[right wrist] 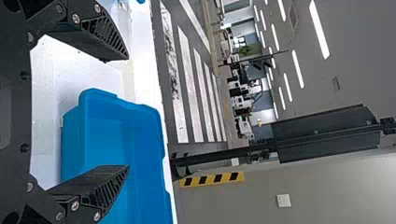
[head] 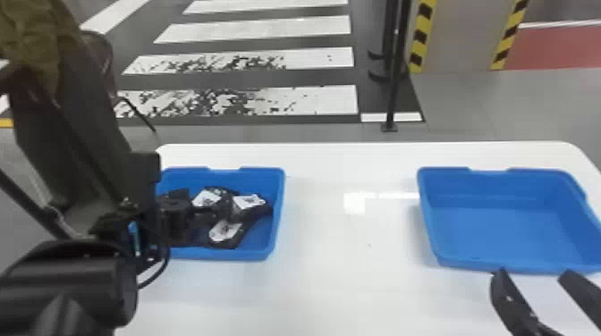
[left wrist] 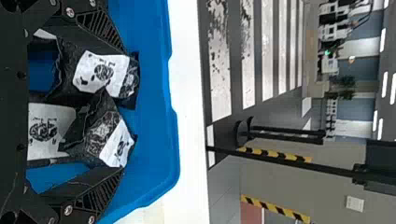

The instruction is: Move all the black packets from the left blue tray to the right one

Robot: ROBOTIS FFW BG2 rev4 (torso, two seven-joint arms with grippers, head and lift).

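In the head view my left gripper (head: 173, 214) is over the left part of the left blue tray (head: 278, 214), close to black packets (head: 241, 216) with white labels that lie overlapping there. Seen from the left wrist, the left gripper (left wrist: 123, 110) is open, with several packets (left wrist: 100, 123) between and beyond its spread fingers; none looks clamped. My right gripper (head: 532, 275) stands open and empty at the near edge of the right blue tray (head: 505, 232). From its own wrist, the right gripper (right wrist: 127, 112) has one finger over the tray (right wrist: 140, 140). The right tray holds no packets.
Both trays stand on a white table (head: 349, 250), with a wide stretch of tabletop between them. A thin black post (head: 393, 80) rises from the floor behind the table's far edge. The left arm's dark links cover part of the left tray.
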